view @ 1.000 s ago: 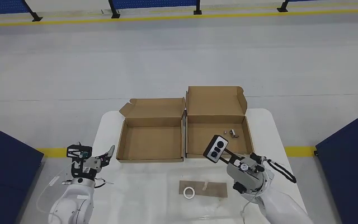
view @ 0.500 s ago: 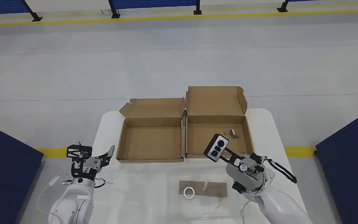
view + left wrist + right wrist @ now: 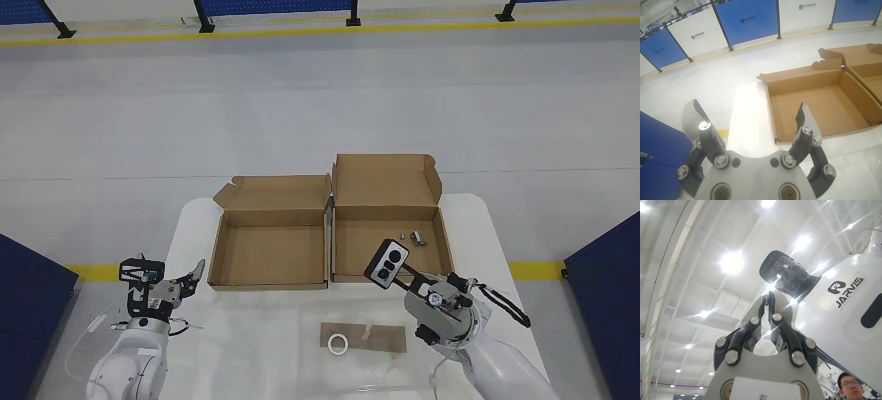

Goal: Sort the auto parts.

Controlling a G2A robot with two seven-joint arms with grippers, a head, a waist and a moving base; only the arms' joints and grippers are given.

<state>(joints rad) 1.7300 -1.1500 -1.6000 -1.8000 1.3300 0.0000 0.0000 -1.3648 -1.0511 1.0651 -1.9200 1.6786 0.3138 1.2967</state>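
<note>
My right gripper (image 3: pixel 767 298) points up at the ceiling, shut on a small metal screw (image 3: pixel 765 300) pinched at its fingertips. In the top view that arm (image 3: pixel 440 312) hangs over the table's front right, just in front of the right cardboard box (image 3: pixel 345 262). A few small metal parts (image 3: pixel 412 239) lie in that box's far right corner. The left cardboard box (image 3: pixel 268 255) is bare inside. A white ring (image 3: pixel 338 344) rests on a brown cardboard strip (image 3: pixel 375 338) near the front edge. My left gripper (image 3: pixel 749 113) stands open at the front left, short of the left box (image 3: pixel 819 106).
The white table (image 3: pixel 250 330) has free room between the boxes and its front edge. Both box lids stand open toward the far side. Blue partitions (image 3: pixel 25 290) flank the table left and right.
</note>
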